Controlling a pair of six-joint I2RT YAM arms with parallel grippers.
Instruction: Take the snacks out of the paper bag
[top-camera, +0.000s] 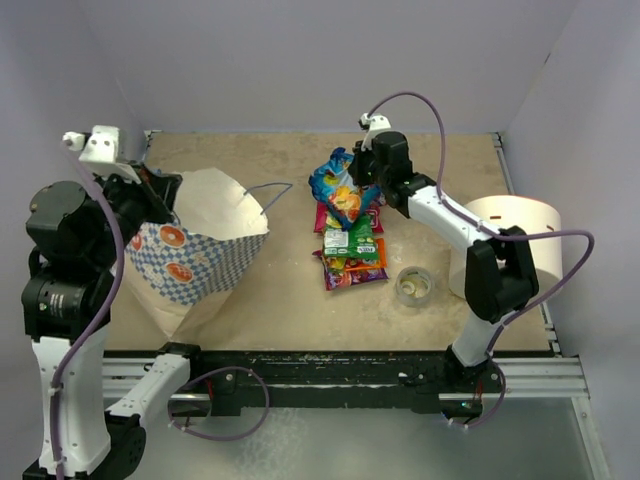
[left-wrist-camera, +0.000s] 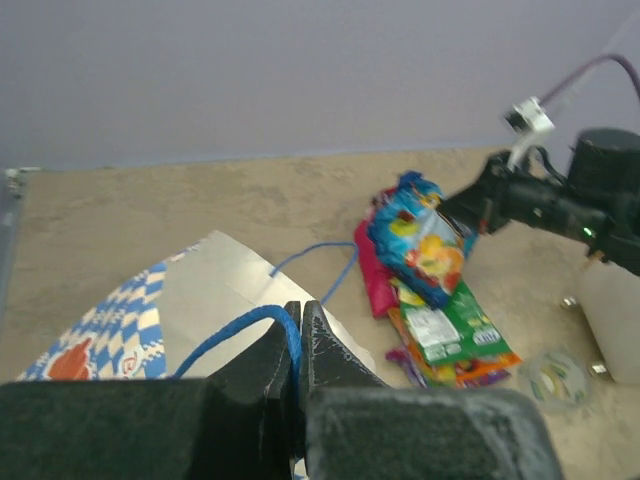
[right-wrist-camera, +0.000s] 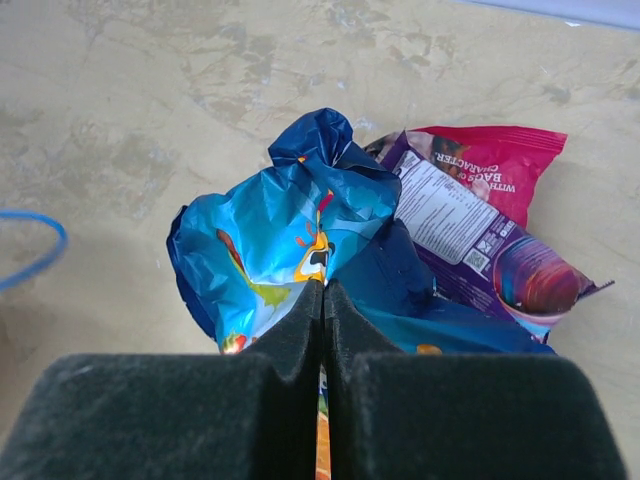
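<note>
The paper bag (top-camera: 200, 250), blue-and-white checkered with orange marks and white inside, leans open at the left of the table. My left gripper (left-wrist-camera: 299, 312) is shut on its blue cord handle (left-wrist-camera: 240, 328) and holds that side up. A pile of snacks (top-camera: 350, 245) lies mid-table: a red-pink chip bag (right-wrist-camera: 500, 165), green (left-wrist-camera: 455, 335), orange and purple packets. My right gripper (right-wrist-camera: 324, 290) is shut on a crumpled blue packet (right-wrist-camera: 270, 235), held just above the pile's far end, the same blue packet (top-camera: 338, 190) in the top view.
A big white cylinder roll (top-camera: 520, 235) stands at the right, close behind the right arm. A small clear tape roll (top-camera: 414, 285) lies to the left of it. The bag's other blue handle (top-camera: 268, 190) loops onto the table. Walls close in left, back and right.
</note>
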